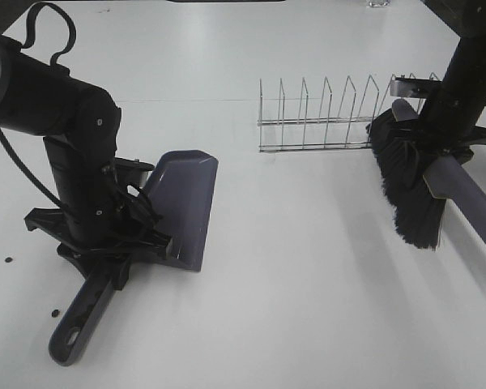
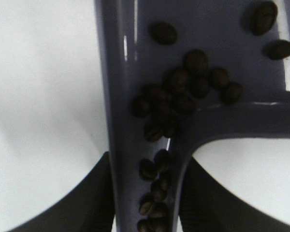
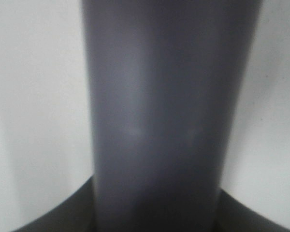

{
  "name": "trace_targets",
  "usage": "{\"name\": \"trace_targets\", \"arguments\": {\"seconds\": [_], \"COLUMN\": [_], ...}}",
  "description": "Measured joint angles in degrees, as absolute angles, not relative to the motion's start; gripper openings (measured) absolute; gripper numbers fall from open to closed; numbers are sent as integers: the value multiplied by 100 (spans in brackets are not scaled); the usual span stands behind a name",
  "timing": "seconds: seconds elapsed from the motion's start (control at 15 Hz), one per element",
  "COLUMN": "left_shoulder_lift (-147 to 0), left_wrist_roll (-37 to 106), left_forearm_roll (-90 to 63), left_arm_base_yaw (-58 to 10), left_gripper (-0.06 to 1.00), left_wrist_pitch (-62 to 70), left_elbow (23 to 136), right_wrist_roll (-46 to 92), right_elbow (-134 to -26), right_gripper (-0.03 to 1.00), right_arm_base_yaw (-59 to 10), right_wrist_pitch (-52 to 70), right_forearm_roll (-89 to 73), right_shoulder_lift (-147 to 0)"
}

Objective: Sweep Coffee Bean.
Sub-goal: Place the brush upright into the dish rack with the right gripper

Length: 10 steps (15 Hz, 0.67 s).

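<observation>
A: Lower left of the frame: two stray beans [image 1: 8,260] on the tabletop [image 1: 308,308], just left of the pan [image 1: 186,203] handle. Left fingers [image 2: 94,198] clamp that handle; most beans [image 2: 183,92] lie inside the pan.

B: Far right, the brush [image 1: 409,182], right fingers [image 3: 53,217] closed round its shaft. Those stray beans lie well apart from it, beyond the pan; the left arm's nearer, I'd say.

Dustpan [image 1: 186,203] purple-grey; coffee beans [image 2: 195,63] dark brown; brush [image 1: 409,194] black-bristled.
</observation>
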State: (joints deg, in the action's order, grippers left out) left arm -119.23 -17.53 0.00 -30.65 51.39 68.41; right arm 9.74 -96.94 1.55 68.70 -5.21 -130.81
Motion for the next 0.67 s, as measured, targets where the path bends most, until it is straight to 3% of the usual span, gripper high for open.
{"name": "trace_targets", "arguments": {"seconds": [0.67], "left_shoulder_lift": [-11923], "left_wrist_roll": [-1753], "left_forearm_roll": [0], "left_arm_base_yaw": [-3065], "left_gripper": [33], "left_wrist_pitch": [5139], "left_elbow": [6841], "right_wrist_roll": [985], "right_elbow": [-10995], "right_gripper": [29], "right_arm_base_yaw": [155], "right_wrist_pitch": [7087], "right_forearm_roll": [-773], "right_shoulder_lift": [-13694]}}
